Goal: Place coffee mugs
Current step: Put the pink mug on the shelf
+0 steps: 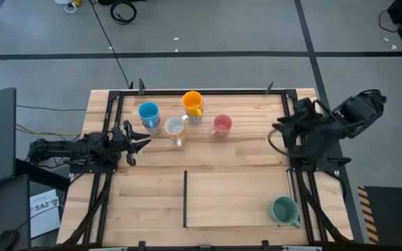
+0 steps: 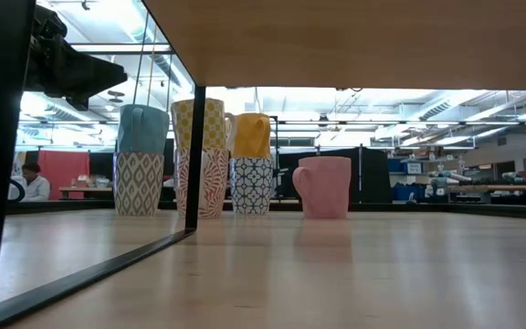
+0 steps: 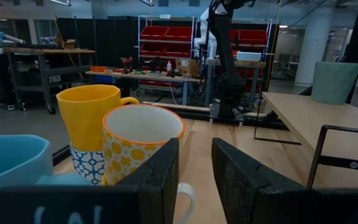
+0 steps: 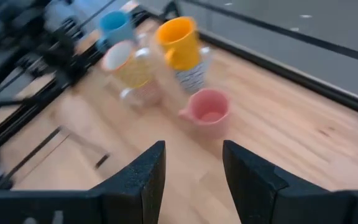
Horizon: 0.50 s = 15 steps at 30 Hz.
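blue mug, orange mug, pink mug, green mug

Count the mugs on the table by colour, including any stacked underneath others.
Blue mug: 1
Orange mug: 1
Pink mug: 1
Green mug: 1
White patterned mugs: 4
Total: 8

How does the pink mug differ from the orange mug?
The pink mug stands alone on the table, while the orange mug sits stacked on a blue-patterned white mug. So the pink mug is lower and the orange mug higher. The pink mug stands apart; the orange mug is grouped with other stacks. Both are upright.
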Each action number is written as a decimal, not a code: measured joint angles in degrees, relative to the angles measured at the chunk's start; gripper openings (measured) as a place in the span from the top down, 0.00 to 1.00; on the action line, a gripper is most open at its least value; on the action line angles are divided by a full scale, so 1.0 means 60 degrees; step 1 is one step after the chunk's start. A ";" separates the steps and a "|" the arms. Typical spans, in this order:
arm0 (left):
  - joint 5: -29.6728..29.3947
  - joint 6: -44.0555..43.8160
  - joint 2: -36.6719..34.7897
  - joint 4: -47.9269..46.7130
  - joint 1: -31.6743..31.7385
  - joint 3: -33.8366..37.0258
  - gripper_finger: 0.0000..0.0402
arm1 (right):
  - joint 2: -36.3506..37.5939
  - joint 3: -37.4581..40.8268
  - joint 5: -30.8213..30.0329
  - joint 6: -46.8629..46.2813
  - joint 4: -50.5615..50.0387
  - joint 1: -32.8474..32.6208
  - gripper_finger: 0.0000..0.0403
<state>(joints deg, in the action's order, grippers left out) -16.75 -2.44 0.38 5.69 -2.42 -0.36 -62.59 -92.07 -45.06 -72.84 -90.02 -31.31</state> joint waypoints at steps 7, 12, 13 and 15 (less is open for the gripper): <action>0.0000 0.0000 -0.0001 0.0000 -0.0003 -0.0001 0.74 | -0.0159 0.0000 0.0052 0.0007 0.0257 0.2013 0.59; 0.0000 0.0003 -0.0001 0.0000 -0.0003 -0.0003 0.74 | -0.0434 0.0000 0.1179 0.0474 0.0791 0.3584 0.59; -0.0003 0.0003 -0.0001 0.0000 -0.0003 -0.0003 0.74 | -0.0517 0.0000 0.1520 0.0595 0.0938 0.3930 0.59; 0.0000 0.0003 -0.0001 0.0001 -0.0003 -0.0003 0.74 | -0.0730 0.0000 0.2201 0.0877 0.1240 0.4609 0.59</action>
<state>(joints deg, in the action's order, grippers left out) -16.75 -2.42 0.37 5.70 -2.44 -0.38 -66.97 -92.07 -31.85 -67.57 -82.58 -3.66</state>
